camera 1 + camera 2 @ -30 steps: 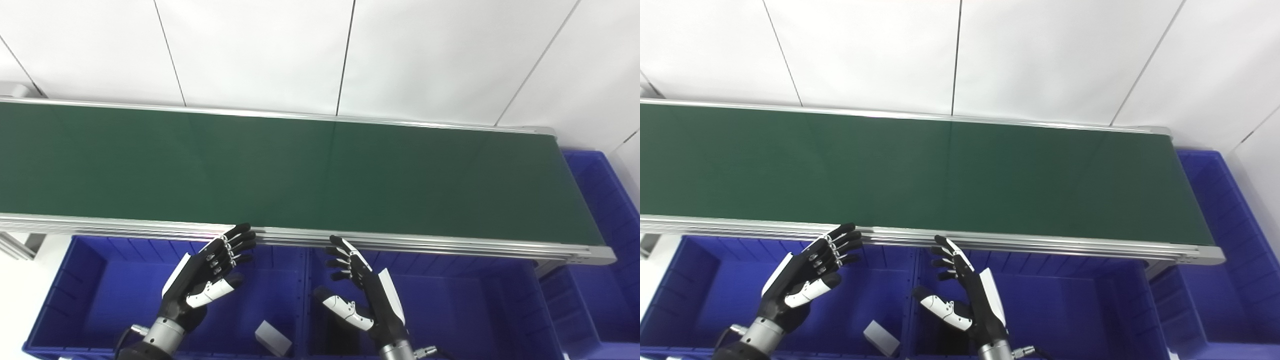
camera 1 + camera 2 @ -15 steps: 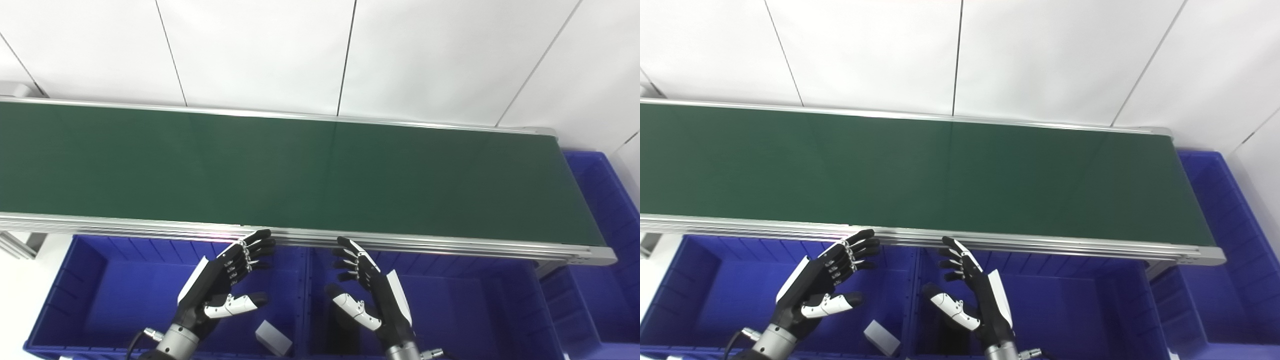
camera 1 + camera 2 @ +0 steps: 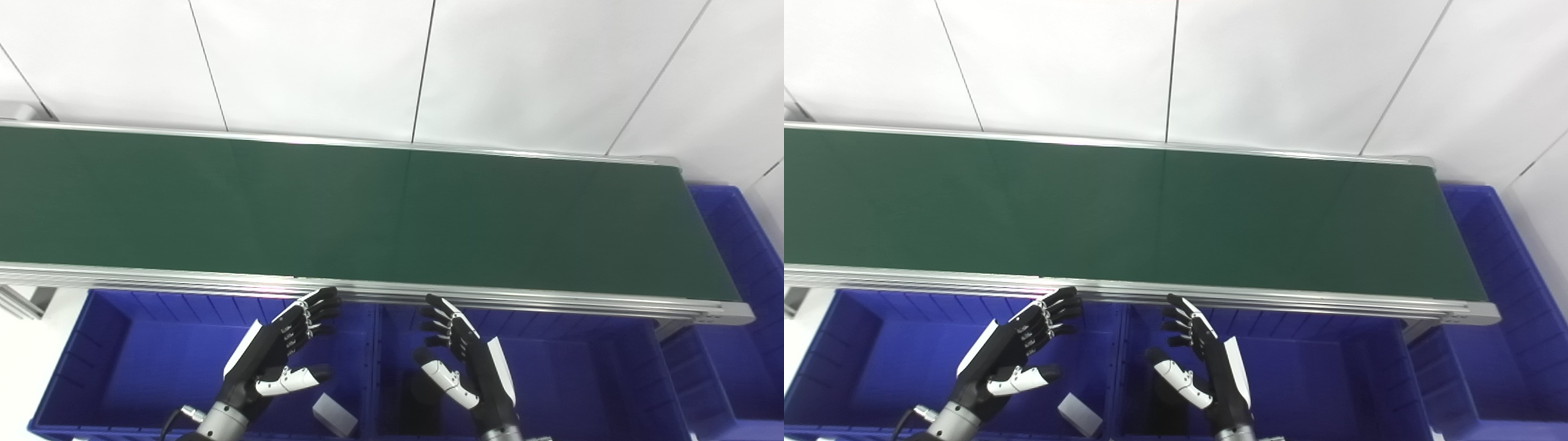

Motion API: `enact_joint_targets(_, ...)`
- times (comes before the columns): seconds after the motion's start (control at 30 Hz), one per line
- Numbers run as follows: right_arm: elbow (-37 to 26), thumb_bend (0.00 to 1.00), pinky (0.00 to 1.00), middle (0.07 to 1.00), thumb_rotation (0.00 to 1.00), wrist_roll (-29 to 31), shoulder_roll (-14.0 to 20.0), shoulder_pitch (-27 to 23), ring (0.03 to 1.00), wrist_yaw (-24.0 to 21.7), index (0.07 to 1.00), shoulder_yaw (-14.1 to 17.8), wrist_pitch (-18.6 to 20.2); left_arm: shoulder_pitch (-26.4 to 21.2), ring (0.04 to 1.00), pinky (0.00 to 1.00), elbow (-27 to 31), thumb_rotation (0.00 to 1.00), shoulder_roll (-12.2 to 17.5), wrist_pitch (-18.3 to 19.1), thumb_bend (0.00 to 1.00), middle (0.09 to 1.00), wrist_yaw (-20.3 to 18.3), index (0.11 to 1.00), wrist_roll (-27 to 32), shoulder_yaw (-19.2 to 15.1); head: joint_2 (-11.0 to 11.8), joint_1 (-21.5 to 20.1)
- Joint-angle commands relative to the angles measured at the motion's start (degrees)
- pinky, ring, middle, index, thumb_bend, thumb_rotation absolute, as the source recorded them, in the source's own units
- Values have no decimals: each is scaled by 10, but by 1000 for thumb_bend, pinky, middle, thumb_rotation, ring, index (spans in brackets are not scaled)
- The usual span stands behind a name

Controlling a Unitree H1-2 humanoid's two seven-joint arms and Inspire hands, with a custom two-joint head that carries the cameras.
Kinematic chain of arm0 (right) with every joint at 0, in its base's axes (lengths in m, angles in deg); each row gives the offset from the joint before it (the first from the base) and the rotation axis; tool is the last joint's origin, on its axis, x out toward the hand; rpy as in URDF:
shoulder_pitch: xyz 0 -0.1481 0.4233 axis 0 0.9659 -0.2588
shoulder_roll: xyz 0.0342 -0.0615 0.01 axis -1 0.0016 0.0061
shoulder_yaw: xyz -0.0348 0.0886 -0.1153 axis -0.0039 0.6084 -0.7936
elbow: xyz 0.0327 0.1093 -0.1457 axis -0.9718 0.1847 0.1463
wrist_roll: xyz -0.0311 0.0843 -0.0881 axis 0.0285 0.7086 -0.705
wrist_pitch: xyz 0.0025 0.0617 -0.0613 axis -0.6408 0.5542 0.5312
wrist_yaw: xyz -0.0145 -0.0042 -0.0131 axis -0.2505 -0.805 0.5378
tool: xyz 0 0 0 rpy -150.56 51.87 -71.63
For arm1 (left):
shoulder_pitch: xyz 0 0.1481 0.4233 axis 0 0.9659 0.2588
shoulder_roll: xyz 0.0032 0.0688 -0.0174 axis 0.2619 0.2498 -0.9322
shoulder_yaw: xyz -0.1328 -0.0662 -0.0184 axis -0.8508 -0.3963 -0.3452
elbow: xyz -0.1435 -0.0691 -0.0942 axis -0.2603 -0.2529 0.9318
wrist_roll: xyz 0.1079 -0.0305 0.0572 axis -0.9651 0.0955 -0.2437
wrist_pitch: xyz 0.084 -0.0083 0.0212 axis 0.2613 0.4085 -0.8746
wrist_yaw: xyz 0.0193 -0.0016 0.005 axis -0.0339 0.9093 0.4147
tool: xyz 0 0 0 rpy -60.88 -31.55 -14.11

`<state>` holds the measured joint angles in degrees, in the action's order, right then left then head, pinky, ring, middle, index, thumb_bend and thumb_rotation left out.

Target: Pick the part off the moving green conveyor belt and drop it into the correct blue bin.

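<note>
Both the left hand (image 3: 275,352) and the right hand (image 3: 468,367) hover spread and empty. No part shows on the long green conveyor belt (image 3: 367,214) beyond their fingertips. A small white rectangular block (image 3: 334,414), probably light and rigid, lies in the left blue plastic bin (image 3: 110,361) between the wrists; its long flat sides look best to pinch.

Spread hands (image 3: 1012,358) above blue bins (image 3: 1304,373)

Bright, even overhead light washes the white panelled wall (image 3: 306,61) almost blank. The long dark green conveyor belt (image 3: 367,208) carries a soft sheen. At 6 o'clock, dim shadows pool inside the deep blue plastic bins (image 3: 141,361). Focus is slightly soft throughout.
</note>
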<state>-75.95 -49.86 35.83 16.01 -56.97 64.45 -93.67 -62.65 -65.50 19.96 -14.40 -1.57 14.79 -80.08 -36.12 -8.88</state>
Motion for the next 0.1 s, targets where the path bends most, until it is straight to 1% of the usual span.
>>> enact_joint_targets(0.0, -14, 602, 671, 804, 650, 1, -1, 0, 754, 6, 858, 1, -37, -9, 847, 785, 5, 429, -1, -21, 922, 856, 4, 876, -3, 2, 0, 0)
enact_joint_targets(0.07, -12, 601, 675, 806, 640, 3, -1, -1, 755, 5, 856, 1, -40, -10, 847, 784, 2, 434, -2, -22, 919, 856, 5, 879, -3, 1, 3, 3)
